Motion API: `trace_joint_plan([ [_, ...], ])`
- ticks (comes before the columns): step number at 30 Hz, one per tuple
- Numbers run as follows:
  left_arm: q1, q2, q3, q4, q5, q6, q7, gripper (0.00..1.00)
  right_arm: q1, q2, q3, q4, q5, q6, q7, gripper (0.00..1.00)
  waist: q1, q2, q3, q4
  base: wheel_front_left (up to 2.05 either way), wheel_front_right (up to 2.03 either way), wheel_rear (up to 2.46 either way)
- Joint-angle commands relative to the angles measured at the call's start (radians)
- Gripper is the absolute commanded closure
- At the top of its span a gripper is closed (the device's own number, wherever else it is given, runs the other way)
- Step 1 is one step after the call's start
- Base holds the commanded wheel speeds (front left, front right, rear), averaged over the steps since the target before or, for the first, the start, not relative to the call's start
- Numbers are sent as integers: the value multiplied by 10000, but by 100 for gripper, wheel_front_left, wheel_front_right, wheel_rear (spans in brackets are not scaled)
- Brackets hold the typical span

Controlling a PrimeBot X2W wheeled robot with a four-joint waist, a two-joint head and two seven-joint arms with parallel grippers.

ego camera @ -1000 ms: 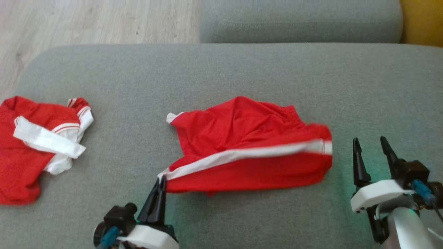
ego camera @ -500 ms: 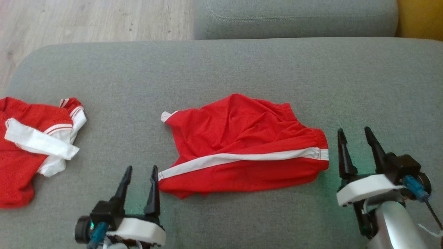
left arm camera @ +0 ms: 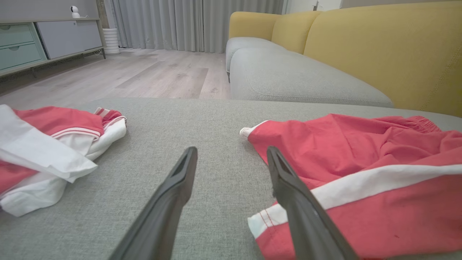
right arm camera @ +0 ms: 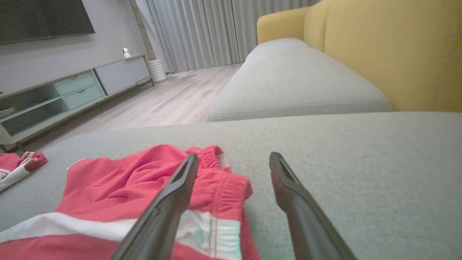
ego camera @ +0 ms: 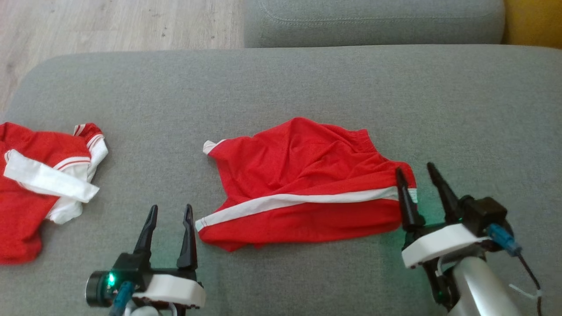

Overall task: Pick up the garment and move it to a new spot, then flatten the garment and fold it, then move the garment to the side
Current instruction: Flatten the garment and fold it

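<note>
Jaws wide and empty, the left gripper (ego camera: 171,206) and right gripper (ego camera: 414,166) flanked the red shorts (ego camera: 303,184) on the cushion (ego camera: 281,87), seemingly positioned to pull them flat.

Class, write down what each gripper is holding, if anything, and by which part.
Nothing is held. The left gripper and right gripper are both open, at opposite ends of the red shorts.

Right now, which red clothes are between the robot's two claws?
The red shorts with one long white stripe, mid-cushion. The crumpled red-and-white garment lies outside the left gripper, far left.
</note>
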Motion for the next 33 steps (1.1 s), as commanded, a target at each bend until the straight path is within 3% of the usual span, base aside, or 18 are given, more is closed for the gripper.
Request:
trace_joint_plan([
  [1,-121,43,245,-261,-78,20,-53,0,-23,-134,418,-149,282,-7,-63,0,-1,0,19,16,0,0,0],
  [10,-199,43,-55,-232,-247,20,-53,0,104,-877,1704,231,1850,-7,-63,0,-1,0,214,107,0,0,0],
  [21,-249,43,-51,-172,-189,-117,-53,0,224,-2184,3408,-385,3744,-7,-63,0,-1,0,277,147,0,0,0],
  [32,-201,43,-93,26,-245,-210,-53,0,215,-2840,4048,-791,4470,-7,-63,0,-1,0,277,63,0,0,0],
  [33,-204,43,-94,41,-245,-221,-53,0,197,-2850,4088,-800,4484,-7,-63,4,-1,0,276,67,0,0,0],
])
